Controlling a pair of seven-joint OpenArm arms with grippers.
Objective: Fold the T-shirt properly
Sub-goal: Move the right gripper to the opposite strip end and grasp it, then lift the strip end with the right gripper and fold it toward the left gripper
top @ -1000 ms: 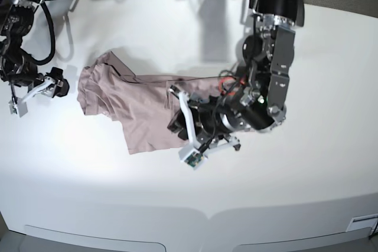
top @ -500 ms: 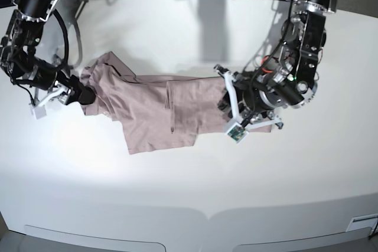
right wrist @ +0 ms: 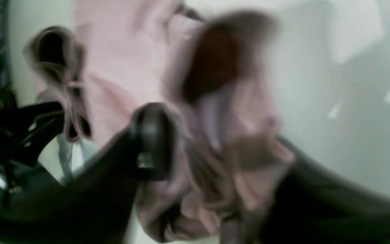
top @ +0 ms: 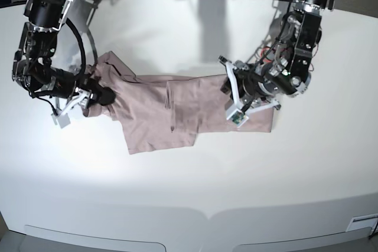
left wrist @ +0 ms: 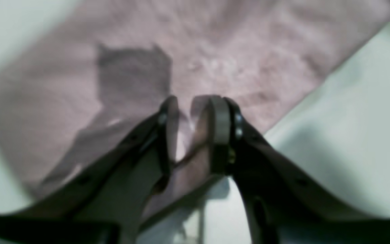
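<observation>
Plainly, the T-shirt (top: 177, 110) is the weak point: it is thin and limp, and it lies stretched across the table (top: 189, 193) between the two grippers, with a lengthwise pleat near its middle and a rumpled heap at the right gripper's end. If the two arms pull apart unevenly, the cloth could slide out of one grip, or the pleat could be pressed into the fold and leave it crooked. A pinch that catches only one layer would let the lower layer drag behind.

Its colour is a dusty pink-mauve with no print. The hem end, by the left gripper (top: 231, 100), lies fairly flat with a straight edge against the white surface; the other end is bunched and puckered.

In the left wrist view the left gripper (left wrist: 195, 112) has its jaws slightly open above the T-shirt (left wrist: 215, 51), the fabric spreading smoothly just beyond the fingertips. In the right wrist view the right gripper (right wrist: 215, 142) has a wad of the T-shirt (right wrist: 124, 61) gathered between its jaws, which stand partly apart; they are still closing and have not clamped it yet.
</observation>
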